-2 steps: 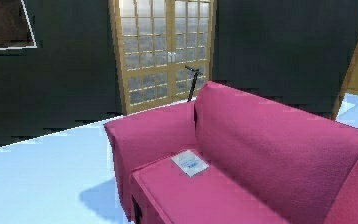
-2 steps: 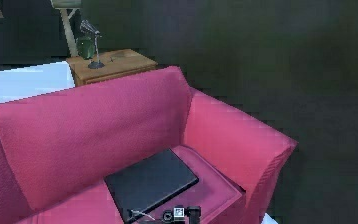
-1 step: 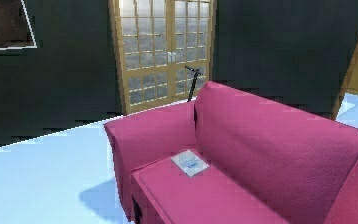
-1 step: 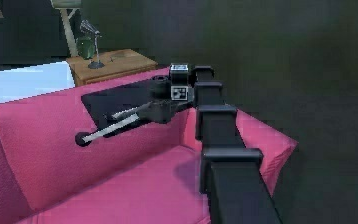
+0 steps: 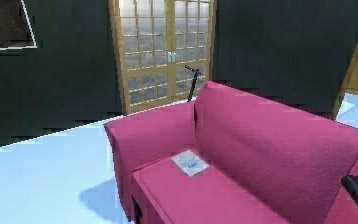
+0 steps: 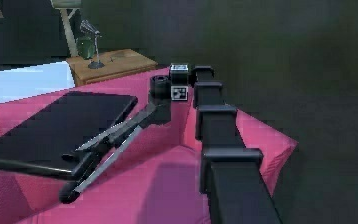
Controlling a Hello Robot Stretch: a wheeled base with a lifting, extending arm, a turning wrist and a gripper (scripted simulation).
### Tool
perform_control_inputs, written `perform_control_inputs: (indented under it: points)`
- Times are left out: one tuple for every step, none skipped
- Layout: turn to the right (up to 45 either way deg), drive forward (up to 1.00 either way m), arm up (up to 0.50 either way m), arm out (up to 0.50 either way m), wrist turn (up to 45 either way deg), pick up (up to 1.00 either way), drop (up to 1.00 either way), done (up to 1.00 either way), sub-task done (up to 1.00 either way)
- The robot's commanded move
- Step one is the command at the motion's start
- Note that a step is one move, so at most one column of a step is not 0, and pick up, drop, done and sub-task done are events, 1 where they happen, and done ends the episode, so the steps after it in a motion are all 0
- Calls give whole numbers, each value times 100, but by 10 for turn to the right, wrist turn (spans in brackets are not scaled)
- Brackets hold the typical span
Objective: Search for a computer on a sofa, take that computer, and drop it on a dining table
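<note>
Arm's out over the pink sofa, holding the laptop

In the arm side view the laptop (image 6: pixel 57 128) is held flat and closed above the sofa (image 6: pixel 177 185) seat, a dark slab. My gripper (image 6: pixel 79 172) has its thin fingers (image 6: pixel 99 166) running along the laptop's side toward the arm. It's got hold of the laptop, with the fingers clamped on its edge. Beyond the sofa there's a wooden side table (image 6: pixel 117 66) with a glass thing (image 6: pixel 90 42) on it. The forward view has a small white booklet (image 5: pixel 190 162) on the seat, a wood-framed window (image 5: pixel 167 55) in the dark wall, and a framed picture (image 5: pixel 7 25) top left.
</note>
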Motion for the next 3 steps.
perform_control_inputs:
  points:
    - [0,0,0,0,-150,0,0,0,0]
    - [0,0,0,-26,0,0,0,0,0]
    - [-450,0,0,0,0,0,0,0,0]
